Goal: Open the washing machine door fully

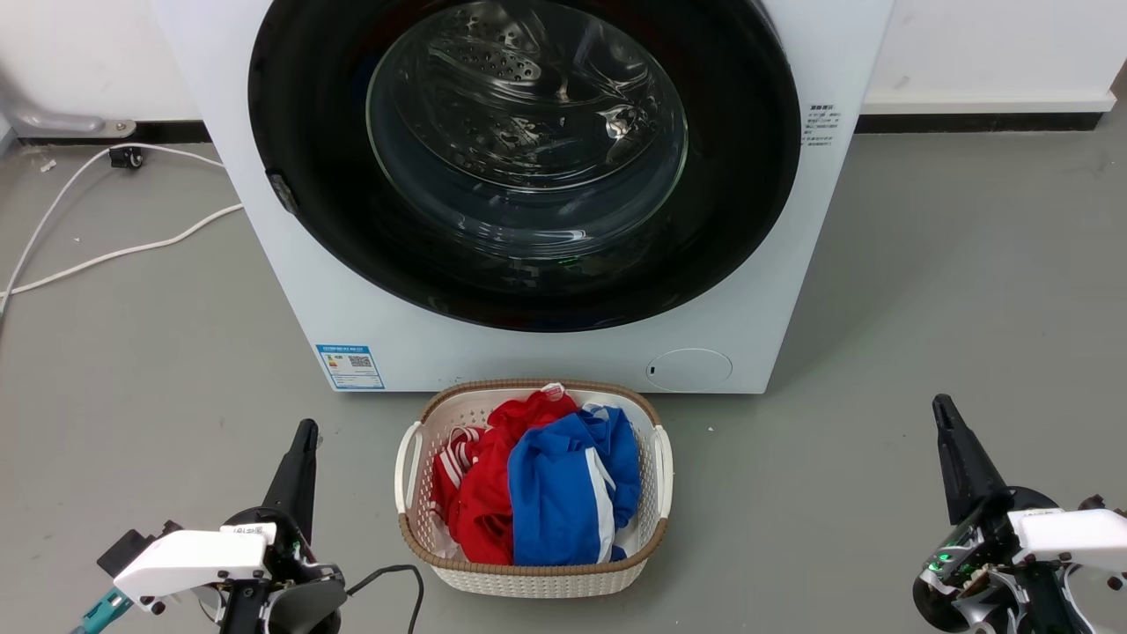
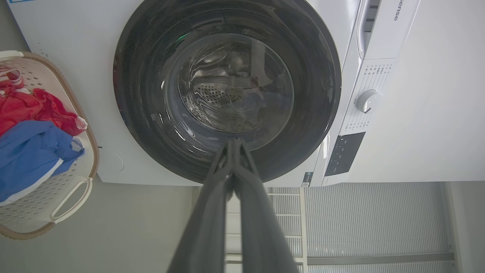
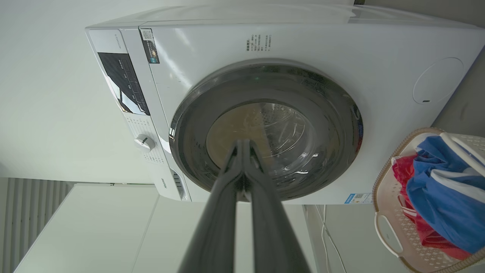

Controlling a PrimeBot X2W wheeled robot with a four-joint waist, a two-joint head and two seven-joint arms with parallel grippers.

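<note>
Glossy black washing machine door [image 1: 524,158] sits shut at 12 o'clock on the white washing machine [image 1: 264,282], blue label [image 1: 350,366] at 7. The left gripper [image 1: 305,430] and right gripper [image 1: 940,407] are both pinched tight, empty. Left wrist: "sense" lettering [image 2: 398,9] at 1, dial [image 2: 368,101] at 3. Right wrist: black control panel [image 3: 123,81] at 10.

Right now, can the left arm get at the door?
Probably yes. The left gripper hangs shut, short of the door, with bare floor between them; the basket sits to its right, off that path.
</note>
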